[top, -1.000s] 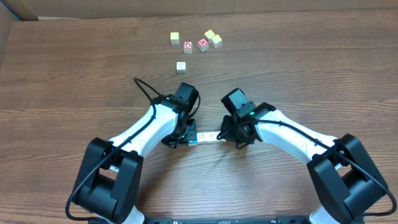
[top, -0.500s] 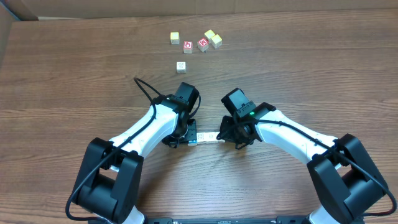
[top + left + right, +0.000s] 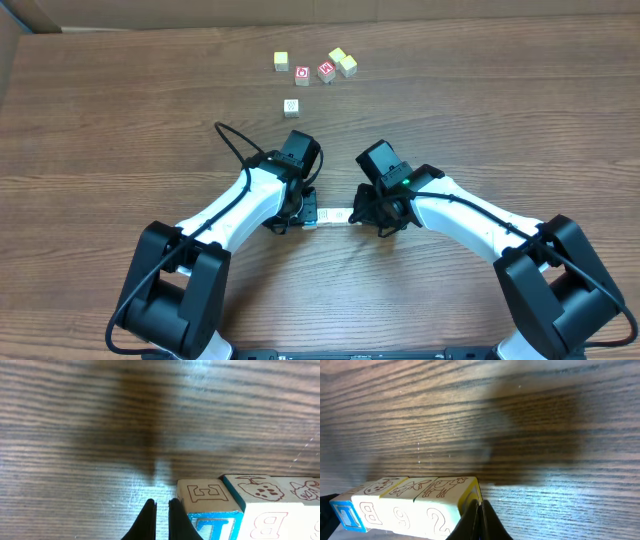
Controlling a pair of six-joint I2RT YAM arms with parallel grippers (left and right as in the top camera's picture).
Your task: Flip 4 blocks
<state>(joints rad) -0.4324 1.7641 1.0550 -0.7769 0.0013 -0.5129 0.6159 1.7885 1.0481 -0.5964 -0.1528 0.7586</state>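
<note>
A short row of blocks (image 3: 332,215) lies on the wooden table between my two grippers. In the left wrist view its end block (image 3: 205,494) shows an E on top and a blue front face, and beside it stands a block with a red B (image 3: 270,520). My left gripper (image 3: 161,506) is shut and empty, its right finger against the E block's side. In the right wrist view the row (image 3: 415,497) shows animal drawings on top and 2, 9 and B on its front. My right gripper (image 3: 480,508) is shut and empty, its tip against the yellow-edged end.
At the far side of the table lie loose cubes: a yellow one (image 3: 281,61), two red-faced ones (image 3: 302,75) (image 3: 326,71) and two yellow ones (image 3: 343,61). A white dotted cube (image 3: 290,106) sits nearer. A black cable (image 3: 232,143) loops off the left arm.
The left gripper and the row of blocks have shifted slightly toward the far side of the table. The right arm has barely moved.
</note>
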